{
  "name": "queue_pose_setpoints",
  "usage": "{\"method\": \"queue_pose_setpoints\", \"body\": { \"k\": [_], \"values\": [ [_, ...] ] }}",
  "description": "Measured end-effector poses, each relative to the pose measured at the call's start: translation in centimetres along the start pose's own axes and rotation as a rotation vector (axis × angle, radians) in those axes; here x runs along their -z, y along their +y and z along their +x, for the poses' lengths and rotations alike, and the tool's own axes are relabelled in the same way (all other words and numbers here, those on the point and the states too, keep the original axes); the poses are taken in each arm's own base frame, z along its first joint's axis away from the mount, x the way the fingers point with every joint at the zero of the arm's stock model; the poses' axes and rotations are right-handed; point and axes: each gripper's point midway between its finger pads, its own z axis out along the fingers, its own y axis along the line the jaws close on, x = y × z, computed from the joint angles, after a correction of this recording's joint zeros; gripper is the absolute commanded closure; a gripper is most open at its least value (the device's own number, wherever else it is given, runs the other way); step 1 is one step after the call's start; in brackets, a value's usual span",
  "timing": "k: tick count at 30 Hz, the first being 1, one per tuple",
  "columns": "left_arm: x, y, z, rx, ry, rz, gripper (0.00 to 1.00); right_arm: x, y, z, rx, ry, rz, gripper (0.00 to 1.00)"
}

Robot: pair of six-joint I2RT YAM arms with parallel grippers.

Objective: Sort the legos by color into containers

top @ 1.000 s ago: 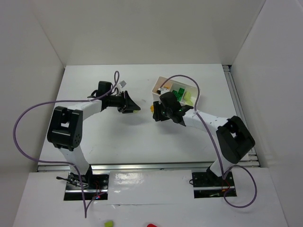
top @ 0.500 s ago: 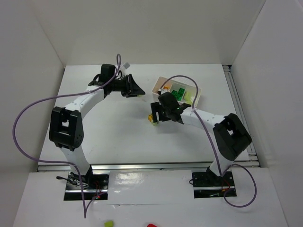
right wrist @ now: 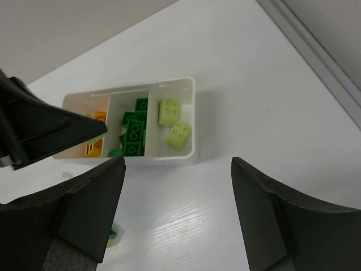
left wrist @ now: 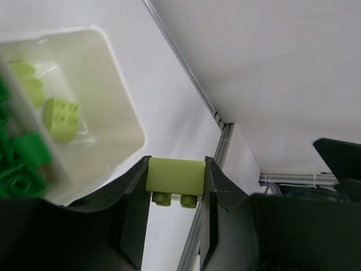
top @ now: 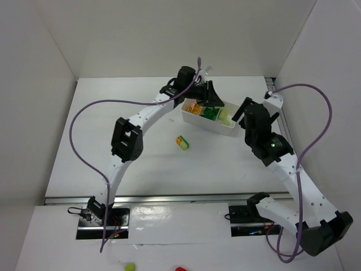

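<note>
Closed at the left gripper (left wrist: 176, 169) on one pale yellow-green brick (left wrist: 175, 176), long axis spanning jaw to jaw, studs facing the bottom of the left wrist view. Hangs above the tray (left wrist: 110, 101). Likely calls for a short shift toward the upper left of that view to reach the pale compartment. Far better placed than the right gripper (right wrist: 176, 172), spread wide and empty, off to the right of the tray in the top view.

Counted in the right wrist view:
- one tray, three compartments
- two pale bricks (right wrist: 169, 111) in the right compartment
- dark green bricks (right wrist: 133, 132) piled in the middle, roughly four, exact count unclear
- orange bricks (right wrist: 97, 148) in the left, partly hidden

Left on the table (top: 113, 130), lower left of the tray in the top view: one yellow-and-green stack (top: 181, 142).
</note>
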Motion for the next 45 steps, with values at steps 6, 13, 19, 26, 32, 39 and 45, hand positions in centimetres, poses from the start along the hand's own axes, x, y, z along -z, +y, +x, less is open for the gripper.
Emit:
{"method": "queue_pose_setpoints", "body": {
  "k": [6, 13, 19, 26, 32, 39, 45],
  "values": [
    [-5.1, 0.2, 0.9, 0.050, 0.005, 0.054, 1.00, 1.3, -2.6, -0.9, -0.030, -0.038, 0.073, 0.18],
    [-7.6, 4.1, 1.5, 0.155, -0.014, 0.029, 0.71, 0.4, -3.4, 0.8, 0.030, 0.016, 0.126, 0.19],
    [-8.9, 4.8, 1.8, 0.181, -0.036, 0.040, 0.09, 0.5, -3.5, 0.5, 0.025, 0.012, 0.122, 0.19],
    [-9.6, 3.1, 2.8, 0.169, -0.011, 0.079, 0.00, 0.3, -3.1, 0.9, 0.034, 0.029, 0.105, 0.19],
    [-7.1, 1.3, 2.7, 0.109, 0.020, 0.053, 0.00, -0.1, -1.5, 2.4, 0.045, 0.089, 0.019, 0.19],
    [8.7, -1.0, -2.4, 0.033, -0.132, -0.110, 0.00, -2.1, 2.2, 12.2, 0.171, 0.341, -0.191, 0.19],
    [25.3, 5.1, -4.3, 0.052, -0.350, -0.483, 0.00, -0.3, 8.2, 20.2, 0.380, 0.564, -0.474, 0.16]
  ]
}}
